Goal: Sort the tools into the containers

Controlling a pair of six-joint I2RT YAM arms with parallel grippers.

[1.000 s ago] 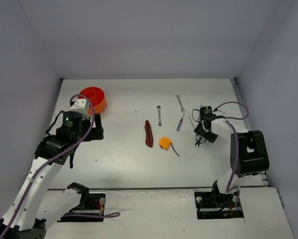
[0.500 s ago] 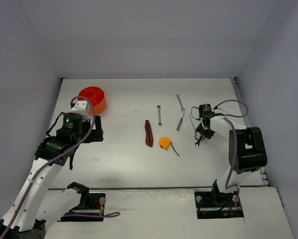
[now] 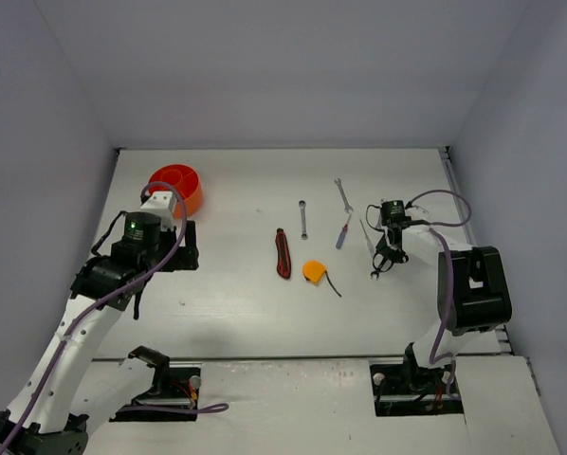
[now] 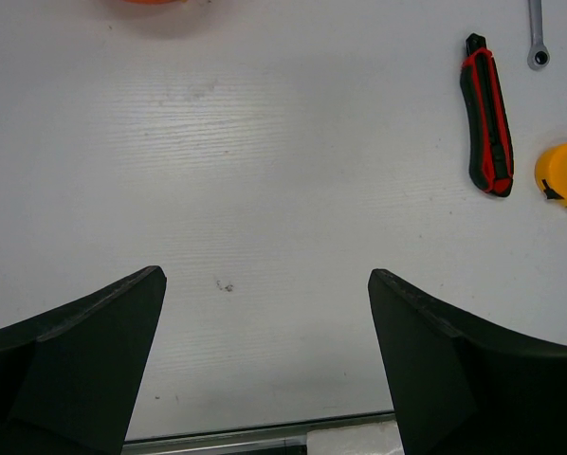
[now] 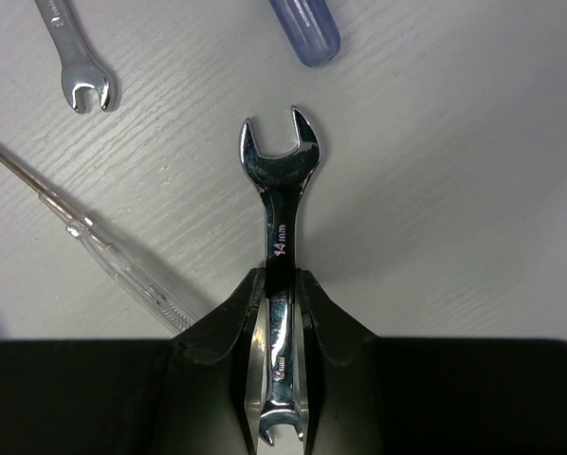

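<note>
My right gripper is shut on the shaft of a silver wrench whose open end points away over the table. In the top view that gripper is right of the blue-red screwdriver. Another wrench lies behind it, a third wrench toward the middle. The red-black tool and the orange tape measure lie mid-table. The orange-red tub stands at the far left. My left gripper hangs open over bare table near the tub, nothing between its fingers.
A thin clear-handled screwdriver lies just left of the held wrench, and the blue handle tip is close ahead of it. The red-black tool and tape measure sit at the right of the left wrist view.
The right gripper's jaws have closed onto the silver wrench. The left arm has shifted slightly; its gripper stays open.
</note>
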